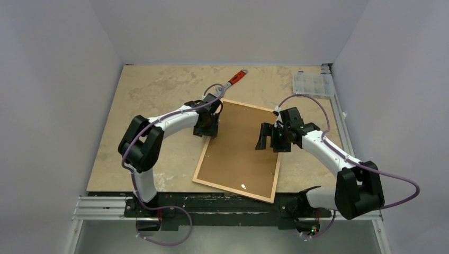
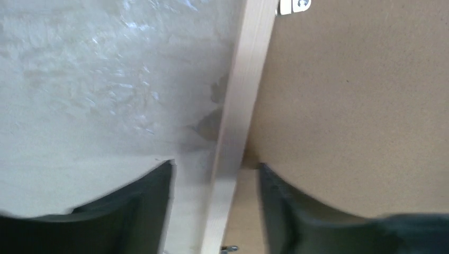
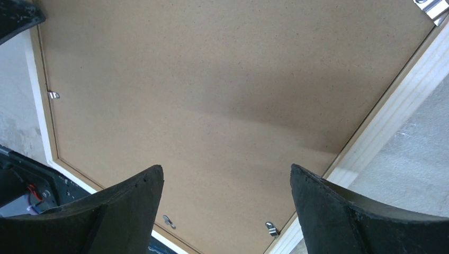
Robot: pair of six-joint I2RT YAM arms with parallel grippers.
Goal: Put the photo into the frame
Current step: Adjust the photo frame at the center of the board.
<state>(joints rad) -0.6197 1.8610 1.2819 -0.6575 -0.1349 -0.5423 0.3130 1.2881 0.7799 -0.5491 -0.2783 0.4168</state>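
Observation:
The frame [image 1: 201, 157] of light wood strips lies face down in the middle of the table, with the brown backing board [image 1: 238, 153] sitting inside it. The photo is hidden. My left gripper [image 1: 208, 127] is low over the frame's left edge. In the left wrist view its jaws [image 2: 216, 165] stand apart astride the wood strip [image 2: 249, 69], with a gap on each side. My right gripper [image 1: 267, 138] hovers over the right part of the board, wide open [image 3: 225, 168] and holding nothing. The board [image 3: 212, 79] fills that view, with the frame's strip [image 3: 392, 121] at the right.
Small metal tabs [image 3: 271, 228] line the board's edges. An orange-handled tool [image 1: 236, 79] lies beyond the frame's far corner, and a clear plastic box [image 1: 312, 83] stands at the far right. The frame's near edge [image 1: 233, 191] reaches over the table's front onto the black rail.

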